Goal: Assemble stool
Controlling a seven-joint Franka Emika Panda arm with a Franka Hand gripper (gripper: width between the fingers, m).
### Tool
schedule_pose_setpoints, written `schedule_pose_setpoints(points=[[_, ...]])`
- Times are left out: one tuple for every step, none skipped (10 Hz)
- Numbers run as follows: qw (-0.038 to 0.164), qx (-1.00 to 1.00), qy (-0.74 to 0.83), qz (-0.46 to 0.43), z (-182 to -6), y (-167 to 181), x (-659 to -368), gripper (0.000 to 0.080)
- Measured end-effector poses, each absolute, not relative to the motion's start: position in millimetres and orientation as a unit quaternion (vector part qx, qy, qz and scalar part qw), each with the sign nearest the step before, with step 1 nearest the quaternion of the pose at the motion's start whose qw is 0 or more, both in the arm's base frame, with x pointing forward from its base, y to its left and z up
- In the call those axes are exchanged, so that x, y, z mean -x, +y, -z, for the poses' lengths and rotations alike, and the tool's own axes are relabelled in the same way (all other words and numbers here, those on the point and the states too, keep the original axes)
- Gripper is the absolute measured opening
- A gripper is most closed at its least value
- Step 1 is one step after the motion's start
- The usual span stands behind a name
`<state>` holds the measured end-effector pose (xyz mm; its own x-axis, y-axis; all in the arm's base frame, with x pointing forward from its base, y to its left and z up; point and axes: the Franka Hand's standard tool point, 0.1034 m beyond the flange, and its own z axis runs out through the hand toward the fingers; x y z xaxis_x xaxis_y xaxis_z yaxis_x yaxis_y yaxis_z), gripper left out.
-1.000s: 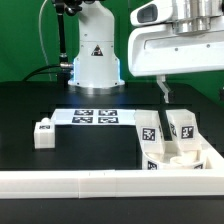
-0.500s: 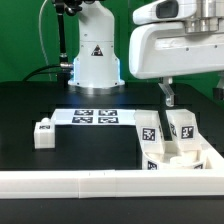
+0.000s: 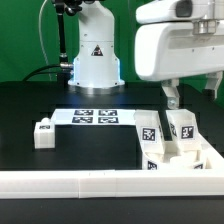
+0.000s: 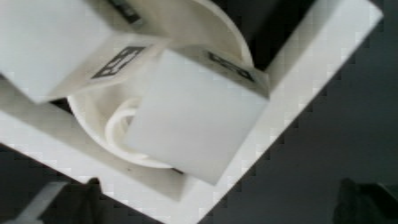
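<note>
Two white stool legs with black-and-white tags (image 3: 150,130) (image 3: 181,126) stand close together on the round seat (image 3: 172,158), which lies in the corner of the L-shaped rail. A third leg (image 3: 42,133) stands alone on the table at the exterior view's left. My gripper (image 3: 185,98) hangs open and empty just above the two legs. In the wrist view the two legs (image 4: 80,45) (image 4: 196,115) cover most of the seat's ring rim (image 4: 121,125). My gripper (image 4: 205,206) shows there as dark fingers (image 4: 43,206) set wide apart with nothing between them.
The long white L-shaped rail (image 3: 90,181) runs along the front and turns up at the exterior view's right; its corner shows in the wrist view (image 4: 294,110). The marker board (image 3: 95,117) lies at the middle of the table. The arm's base (image 3: 92,55) stands behind.
My gripper has stayed almost in place, above the two legs. The legs, the seat and the lone leg have not moved.
</note>
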<state>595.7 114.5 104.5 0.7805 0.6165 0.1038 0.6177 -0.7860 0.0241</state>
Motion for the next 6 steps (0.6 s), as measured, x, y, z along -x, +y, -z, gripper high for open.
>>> schedule_pose_setpoints(points=[[0.002,0.933,-0.356,0.053,-104.2,116.0,-595.6,0.0649],[-0.005,0.911,-0.411,0.043,-102.5,115.2,-593.4,0.0649],[-0.005,0.900,-0.434,0.033,-100.7,114.0,-591.6,0.0649],[-0.011,0.885,-0.464,0.031,-100.4,111.4,-593.9,0.0649],[-0.012,0.883,-0.469,0.031,-100.4,109.2,-594.4,0.0649],[-0.019,0.862,-0.506,0.029,-100.4,106.3,-594.9,0.0649]])
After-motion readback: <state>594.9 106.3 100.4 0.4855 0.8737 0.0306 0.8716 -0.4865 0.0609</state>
